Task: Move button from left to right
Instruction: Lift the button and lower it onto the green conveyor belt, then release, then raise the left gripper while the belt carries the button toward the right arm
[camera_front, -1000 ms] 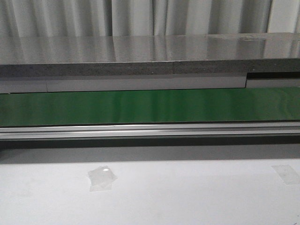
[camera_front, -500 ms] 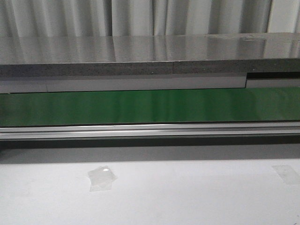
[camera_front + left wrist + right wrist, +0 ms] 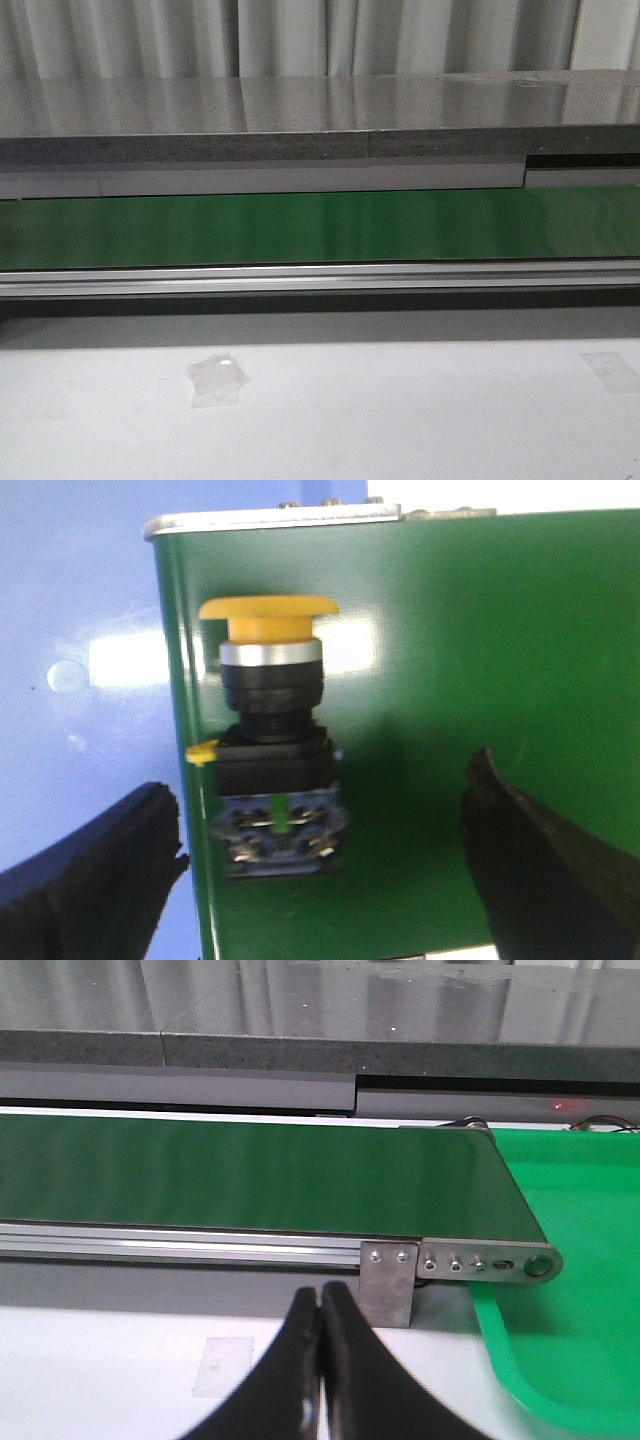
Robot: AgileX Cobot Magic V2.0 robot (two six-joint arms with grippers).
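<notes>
Running across the front view, the green conveyor belt (image 3: 320,228) shows no button on the stretch visible there, and neither arm appears in that view. The left wrist view shows the belt's end, where the button (image 3: 272,740) lies on its side just inside the belt's edge, with pale blue ground beside it. That edge is the main risk, as I judge it: a nudge from one finger closing first could roll or push the button off the belt, since the round cap offers little resistance to rolling. The left hand (image 3: 320,865) is spread wide, its dark fingers standing either side of the button and apart from it. The right hand (image 3: 320,1360) hangs over the white table (image 3: 120,1360) with fingers pressed together and nothing between them, facing the belt's other end and a green tray (image 3: 560,1290). The button has a mushroom-shaped orange-yellow cap, a silver collar, a black body with a small yellow tab, and a bluish terminal block at its base.
</notes>
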